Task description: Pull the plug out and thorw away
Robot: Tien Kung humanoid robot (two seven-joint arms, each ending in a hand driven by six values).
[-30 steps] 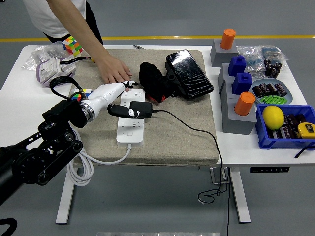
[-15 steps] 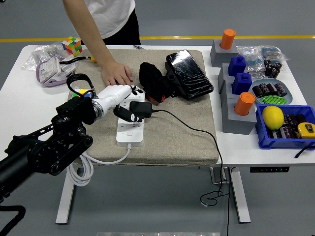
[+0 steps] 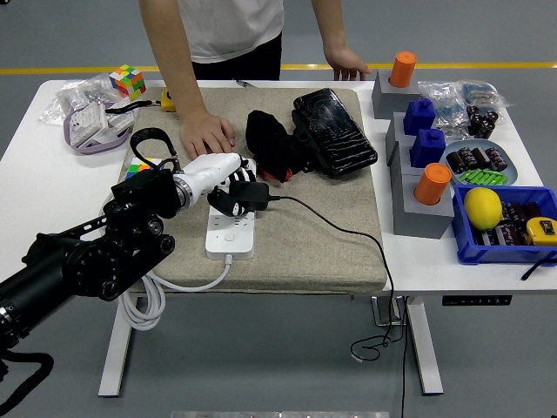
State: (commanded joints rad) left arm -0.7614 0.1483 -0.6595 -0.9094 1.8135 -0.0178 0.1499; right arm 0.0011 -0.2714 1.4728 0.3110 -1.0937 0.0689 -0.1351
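1. Nearest to you, your black left arm point(image 3: 87, 261) enters from the lower left corner and reaches up and right over the white counter point(image 3: 26, 165). Your right arm is not in view.
2. A thick white cable point(image 3: 144, 300) loops off the counter's near edge below the arm and runs to the near end of the white rectangular power strip point(image 3: 231, 228).
3. The power strip lies lengthwise on the beige fabric mat point(image 3: 305, 244) that covers the middle of the counter.
4. Your left hand point(image 3: 222, 185), white with dark fingertips, sits over the far half of the strip, its fingers curled around the black plug adapter point(image 3: 250, 193). You are gripping it.
5. The plug adapter sits on top of the strip; whether its pins are seated or clear cannot be told. Its thin black cord point(image 3: 348, 235) trails right across the mat and drops over the near edge.
6. Beyond the strip lie a crumpled black cloth point(image 3: 270, 144) and a glossy black pouch point(image 3: 335, 131), touching each other.
7. At the right sits a blue plastic bin point(image 3: 461, 228) holding a yellow lemon point(image 3: 482, 207).
8. A person stands at the far side. One hand point(image 3: 205, 132) presses flat on the mat just beyond your hand; the other hand point(image 3: 346, 63) rests at the far edge.
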